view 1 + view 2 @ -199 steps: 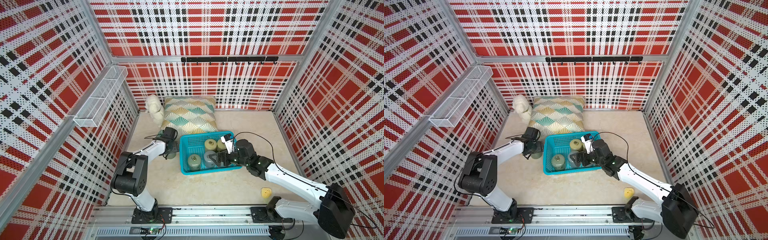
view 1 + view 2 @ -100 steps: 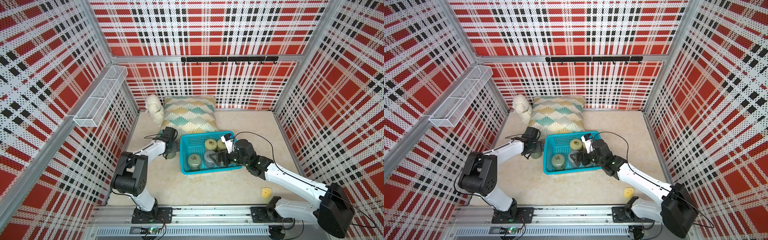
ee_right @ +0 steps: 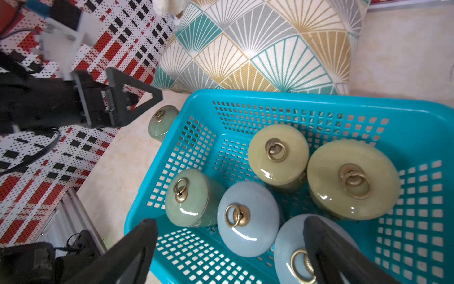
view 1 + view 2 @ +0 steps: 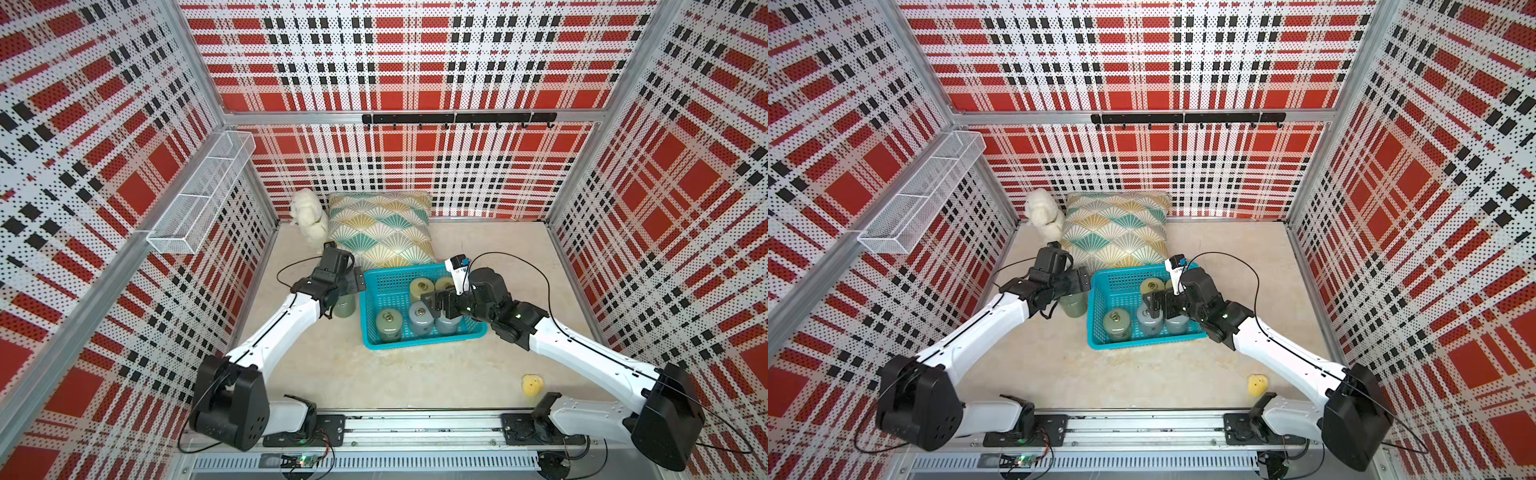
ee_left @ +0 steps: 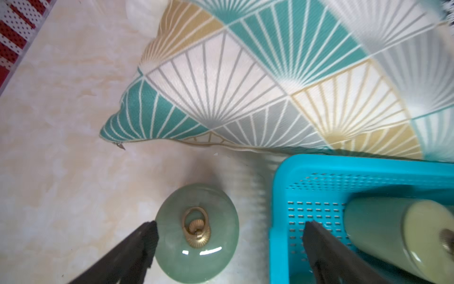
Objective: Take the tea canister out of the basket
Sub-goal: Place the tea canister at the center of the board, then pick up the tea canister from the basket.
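Left wrist view: the green tea canister (image 5: 197,233) stands upright on the table (image 5: 61,147), already outside the basket (image 5: 344,162) and directly under the left pincer (image 5: 231,225). That pincer is spread wide and pinches nothing. One fingertip (image 5: 145,241) sits at the lid's outer edge, and the other hangs over the basket's near wall. Whether the first fingertip touches the lid is hard to tell from this angle. The canister's long axis runs straight up toward the pincer, ring handle on top. I judge that a plain rise would clear it, and a sideways move would not tip it.

In the right wrist view the right pincer (image 3: 231,221) is likewise spread and empty, poised above the basket. A blue-grey canister (image 3: 245,218) stands upright right below the gap between its fingers, lid facing it. Four more stand close around that one. For any of these the right arm is the nearer, since the left pincer lies beyond the basket wall. Ahead of both pincers lies the cushion (image 3: 258,49).
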You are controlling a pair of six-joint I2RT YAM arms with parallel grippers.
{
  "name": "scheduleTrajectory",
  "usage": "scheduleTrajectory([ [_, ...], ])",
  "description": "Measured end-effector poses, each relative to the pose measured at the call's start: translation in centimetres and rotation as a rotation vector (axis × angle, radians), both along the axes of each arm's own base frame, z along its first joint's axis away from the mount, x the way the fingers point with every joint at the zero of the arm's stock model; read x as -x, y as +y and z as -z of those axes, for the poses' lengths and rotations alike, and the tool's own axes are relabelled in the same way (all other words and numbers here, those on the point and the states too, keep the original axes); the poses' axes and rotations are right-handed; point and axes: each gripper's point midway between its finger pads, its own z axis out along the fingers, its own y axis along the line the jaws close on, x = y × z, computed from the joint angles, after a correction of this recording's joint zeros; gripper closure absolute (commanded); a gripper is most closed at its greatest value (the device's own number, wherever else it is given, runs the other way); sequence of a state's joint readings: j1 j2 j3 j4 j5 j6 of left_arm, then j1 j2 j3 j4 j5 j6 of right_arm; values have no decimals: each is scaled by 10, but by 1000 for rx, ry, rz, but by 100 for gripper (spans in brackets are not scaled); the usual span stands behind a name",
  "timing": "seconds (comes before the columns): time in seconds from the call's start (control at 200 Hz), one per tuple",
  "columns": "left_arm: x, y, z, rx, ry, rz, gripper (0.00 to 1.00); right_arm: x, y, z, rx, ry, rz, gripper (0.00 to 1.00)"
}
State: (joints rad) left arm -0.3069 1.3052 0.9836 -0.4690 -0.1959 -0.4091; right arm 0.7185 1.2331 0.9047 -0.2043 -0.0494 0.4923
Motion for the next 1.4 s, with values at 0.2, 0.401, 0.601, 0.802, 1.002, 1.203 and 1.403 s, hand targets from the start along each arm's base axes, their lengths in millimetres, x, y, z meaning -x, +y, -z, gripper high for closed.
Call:
scheduleTrajectory([
  [0.2,13,-7,-32,49,-100,34,1,-22,-3,-2,72,23,90,0],
  [0.401,36,-45,-53,100,-183,160,0,-39,-11,7,176,66,173,5],
  [0.601,54,-71,-70,179,-235,231,1,-53,-29,25,240,141,225,10],
  [0.802,79,-100,-64,245,-254,278,1,-66,-60,65,332,256,290,12],
  [1.002,91,-129,-48,245,-247,309,1,-73,-59,87,403,318,280,17],
  [1.203,81,-135,-33,210,-237,260,1,-87,-53,99,439,336,278,16],
  [1.403,76,-132,-41,226,-276,225,1,-93,-54,104,462,338,287,13],
])
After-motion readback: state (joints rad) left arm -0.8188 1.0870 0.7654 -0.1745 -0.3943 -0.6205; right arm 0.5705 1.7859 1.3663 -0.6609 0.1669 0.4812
